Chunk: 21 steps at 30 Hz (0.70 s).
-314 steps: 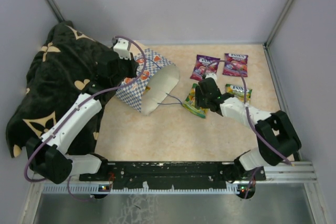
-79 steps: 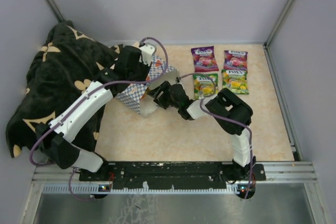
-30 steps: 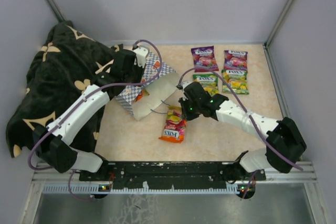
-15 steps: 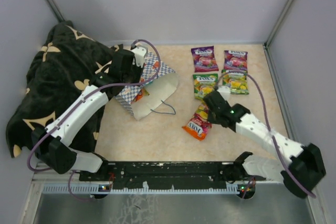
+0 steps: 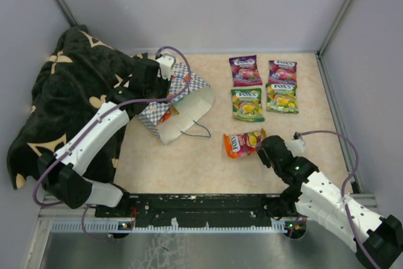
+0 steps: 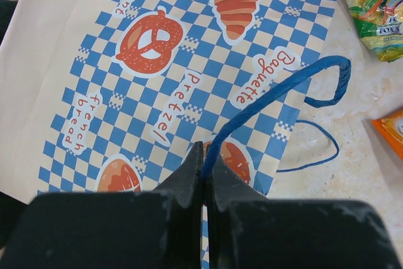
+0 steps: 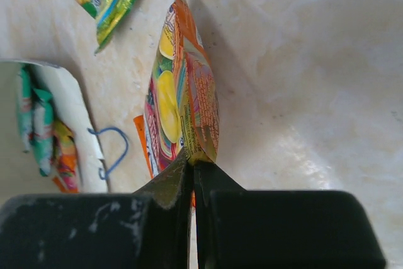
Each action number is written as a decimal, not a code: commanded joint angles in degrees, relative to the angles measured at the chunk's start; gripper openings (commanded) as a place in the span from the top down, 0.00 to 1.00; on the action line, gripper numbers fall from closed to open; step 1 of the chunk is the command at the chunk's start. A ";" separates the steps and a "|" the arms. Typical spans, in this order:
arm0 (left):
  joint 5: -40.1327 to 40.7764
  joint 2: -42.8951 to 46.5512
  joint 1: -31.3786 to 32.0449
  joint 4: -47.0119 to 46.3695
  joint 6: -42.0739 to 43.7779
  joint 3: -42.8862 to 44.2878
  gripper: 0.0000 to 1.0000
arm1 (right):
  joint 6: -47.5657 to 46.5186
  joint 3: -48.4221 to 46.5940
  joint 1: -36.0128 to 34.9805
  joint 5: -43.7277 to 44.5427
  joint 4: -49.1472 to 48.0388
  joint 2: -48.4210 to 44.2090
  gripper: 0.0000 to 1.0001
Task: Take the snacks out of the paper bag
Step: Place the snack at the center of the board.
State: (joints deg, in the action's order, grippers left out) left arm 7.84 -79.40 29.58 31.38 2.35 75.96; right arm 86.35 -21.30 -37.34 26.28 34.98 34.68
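Observation:
The paper bag (image 5: 182, 100) lies on its side, mouth facing the near right, blue-and-white checked with bread pictures (image 6: 189, 61). My left gripper (image 5: 167, 89) (image 6: 206, 165) is shut on its blue cord handle (image 6: 277, 92). Two purple snacks (image 5: 244, 70) and two green-yellow ones (image 5: 247, 104) lie in rows at the back right. My right gripper (image 5: 263, 145) (image 7: 194, 162) is shut on the edge of an orange-red snack packet (image 5: 242, 143) (image 7: 182, 105), held just above the table. Teal and orange packets (image 7: 41, 124) show inside the bag's mouth.
A black patterned blanket (image 5: 69, 99) is heaped at the left, beside the bag and under my left arm. Grey walls close in the table on three sides. The second handle loop (image 5: 200, 129) trails on the table before the bag.
My right gripper has carried the orange-red packet from in front of the bag's mouth to the right. The left gripper has kept its hold on the handle.

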 commanded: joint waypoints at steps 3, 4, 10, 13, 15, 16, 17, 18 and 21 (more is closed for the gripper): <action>-1.13 -0.44 -0.75 -1.17 -0.84 0.10 1.00 | 14.22 -7.86 0.30 5.98 -6.18 8.52 1.00; -1.11 -0.48 -0.75 -1.07 -0.88 0.07 1.00 | 14.72 -8.92 0.25 5.86 -5.97 9.90 1.00; -1.29 -0.83 -0.95 -1.12 -1.11 -0.30 1.00 | 13.09 -10.89 0.18 1.75 -5.75 13.14 0.77; -2.14 -1.34 -1.35 -1.05 -1.20 -0.33 1.00 | 10.08 -11.96 0.16 0.79 -2.80 13.09 0.45; -2.68 -1.62 -1.52 -1.06 -1.29 -0.22 1.00 | 6.93 -13.80 0.16 0.02 0.23 13.17 0.13; -2.87 -1.77 -1.64 -1.05 -1.29 -0.18 1.00 | 5.02 -14.97 0.24 -0.17 2.18 13.34 0.03; -2.93 -1.85 -1.79 -1.08 -1.27 -0.18 1.00 | 2.48 -16.33 0.23 -0.57 4.13 13.56 0.01; -3.03 -1.96 -1.93 -1.13 -1.25 -0.18 1.00 | -0.88 -17.70 0.17 -1.02 5.57 13.84 0.01; -3.30 -2.16 -2.52 -1.05 -1.21 -0.27 1.00 | -13.63 -22.43 0.32 0.84 10.88 15.35 0.01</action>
State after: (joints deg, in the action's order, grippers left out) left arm 5.08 -81.14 28.25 31.29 1.28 75.96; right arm 88.88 -35.94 -37.32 24.23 38.72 48.82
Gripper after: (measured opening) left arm 0.014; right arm 0.990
